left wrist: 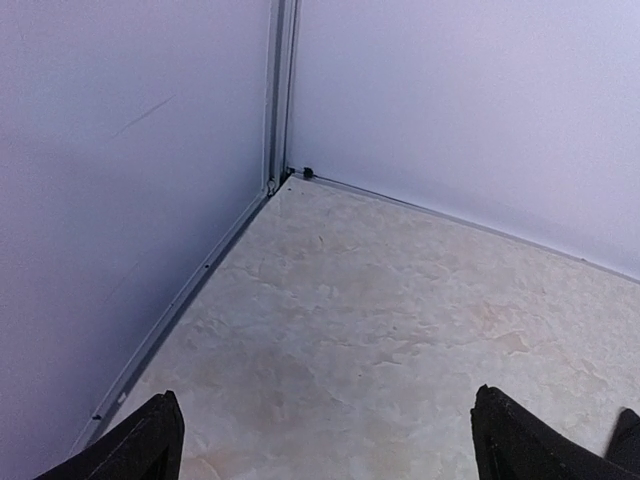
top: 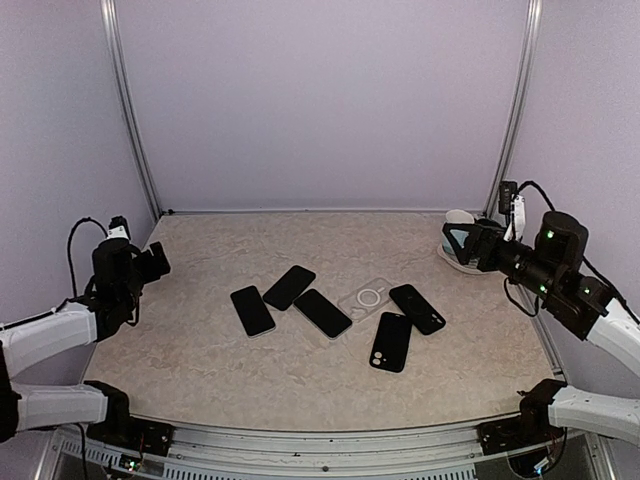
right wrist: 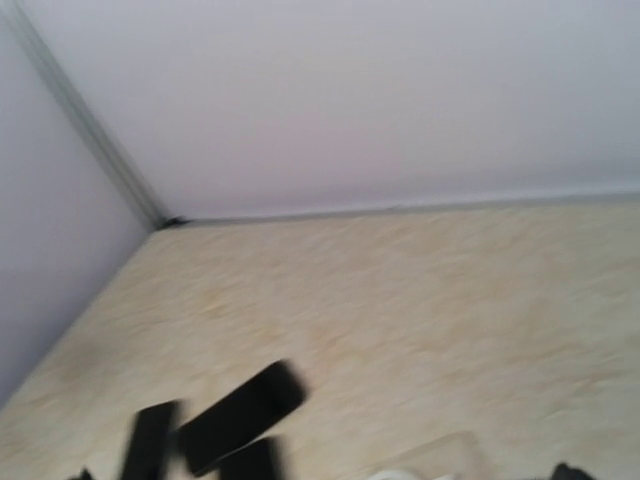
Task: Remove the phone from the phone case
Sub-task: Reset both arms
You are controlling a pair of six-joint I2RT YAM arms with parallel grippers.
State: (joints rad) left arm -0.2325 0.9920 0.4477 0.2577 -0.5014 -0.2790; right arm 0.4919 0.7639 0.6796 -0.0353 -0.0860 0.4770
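Left claw (left wrist: 325, 440) and right claw (top: 468, 245), jaws wide apart, both empty.

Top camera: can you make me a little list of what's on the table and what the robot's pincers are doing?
phones: five dark ones, lying flat in the middle
clear case: flat among the phones, round ring on it, looks empty
left pincer: open, holding nothing, over the left side
right pincer: open, holding nothing, at the far right
table: beige marbled top
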